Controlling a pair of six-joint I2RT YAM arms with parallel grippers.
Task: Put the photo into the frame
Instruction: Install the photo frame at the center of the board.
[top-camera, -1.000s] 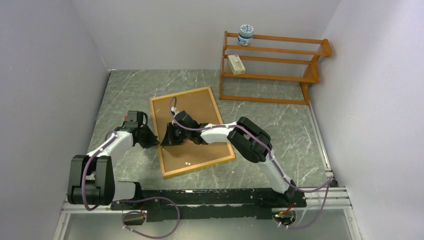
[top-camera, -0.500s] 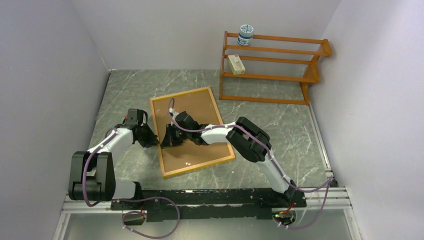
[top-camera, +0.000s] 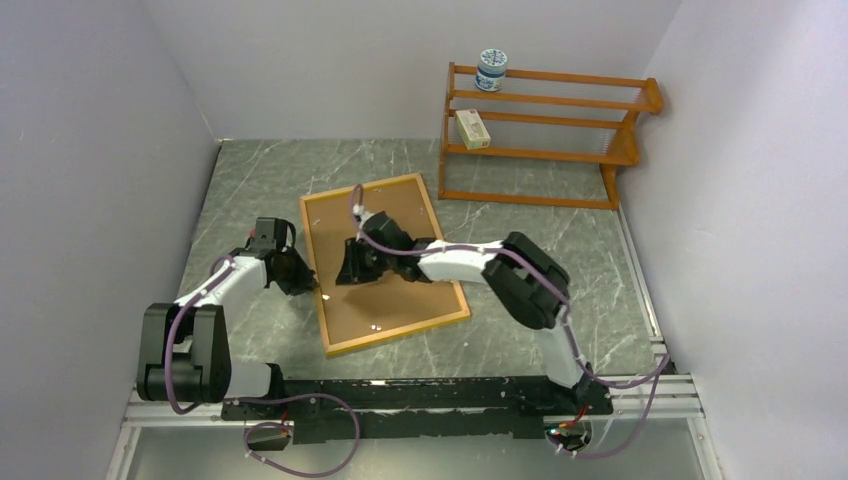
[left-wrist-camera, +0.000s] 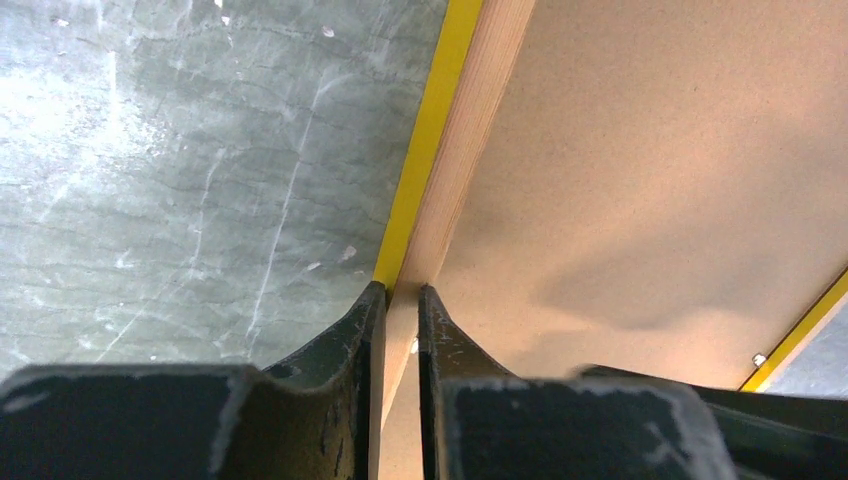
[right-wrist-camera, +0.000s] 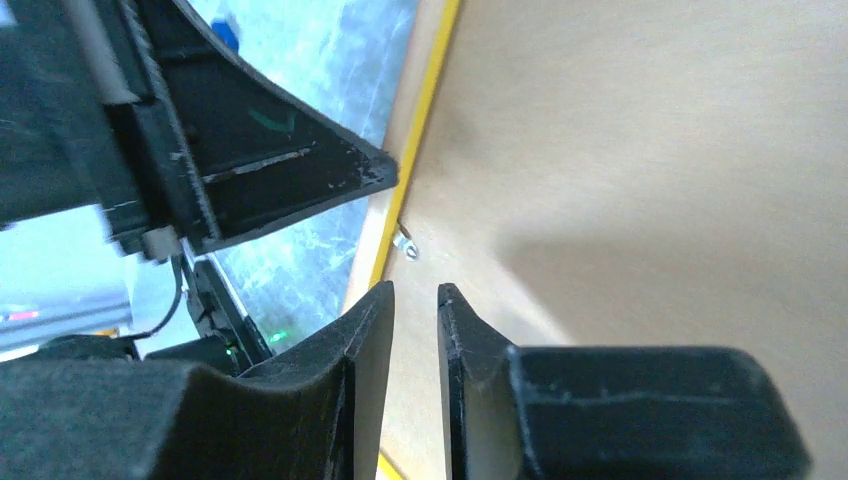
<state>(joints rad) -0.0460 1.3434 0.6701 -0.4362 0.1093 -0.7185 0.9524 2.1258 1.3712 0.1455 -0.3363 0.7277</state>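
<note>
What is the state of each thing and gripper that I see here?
Frame: face down on table, wood back up.
Backing board: lying in the frame.
Left gripper: shut on frame's left rail.
Right gripper: open, empty, over the board.
Rack: upright.
Jar: upright on top shelf.
Box: lying on middle shelf.

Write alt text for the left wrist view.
Close up, the left gripper has its dark jaws shut on the light wood rail of the frame. A yellow strip edges the rail, with brown backing board to the right and grey marbled table to the left.
</note>
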